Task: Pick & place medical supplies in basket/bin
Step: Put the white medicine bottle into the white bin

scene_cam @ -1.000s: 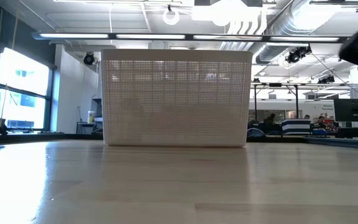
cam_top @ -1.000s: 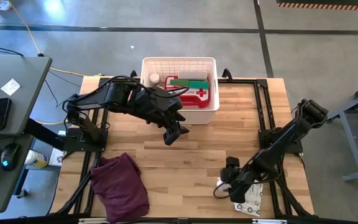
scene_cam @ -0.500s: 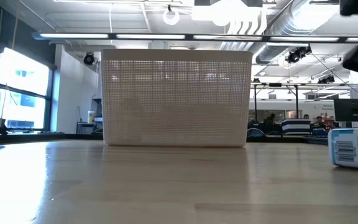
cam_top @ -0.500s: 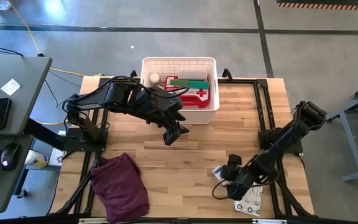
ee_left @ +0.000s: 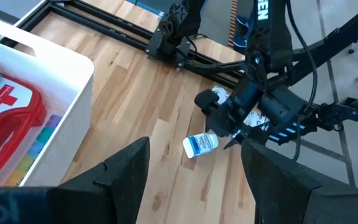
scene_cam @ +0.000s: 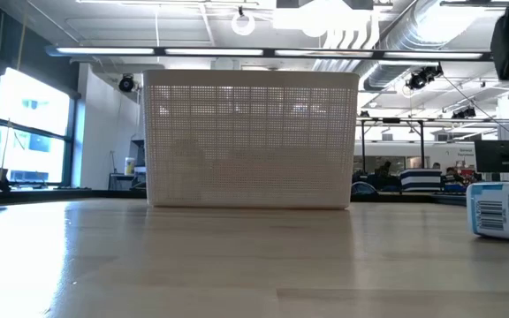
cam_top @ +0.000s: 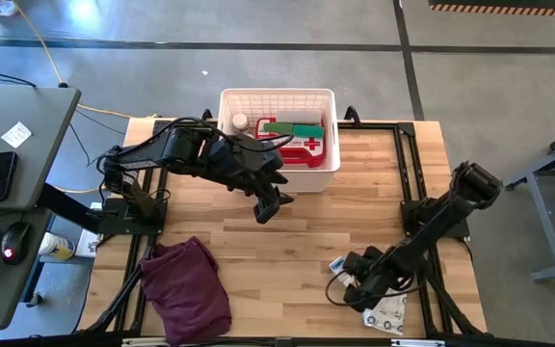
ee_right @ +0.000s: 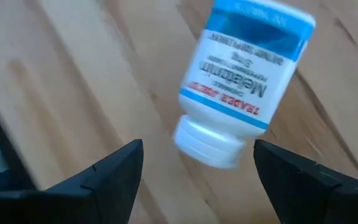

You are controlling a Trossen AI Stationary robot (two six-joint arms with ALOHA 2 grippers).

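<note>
High view showed the white basket [cam_top: 278, 99] at the far edge of the tabletop [cam_top: 297, 241], near its middle, already holding a red first-aid case [cam_top: 302, 149], a green roll [cam_top: 292, 128] and a small bottle [cam_top: 240, 122]. Left gripper [cam_top: 267, 208] hung over the boards just in front of the basket, fingers parted, nothing between them. Right gripper [cam_top: 353, 285] sat low by the near right corner, fingers wide apart and empty; a flat white pack [cam_top: 390, 313] lay by that corner, partly under the arm. White pill bottle [ee_right: 241, 87] lay on its side on the wood just off the right gripper's fingertips, blue-banded label up, cap toward the wrist camera; it did not sit between the fingers. Low view caught the bottle [scene_cam: 504, 210] lying flat at the right edge of the tabletop. Judged: light, rigid plastic, smooth and round, so likely to roll or skid if nudged. Best hold seemed across the labelled body at mid-length, fingers square to the bottle's long axis, not on the narrower cap. A purple cloth [cam_top: 189, 287] lay bunched at the near left corner.
</note>
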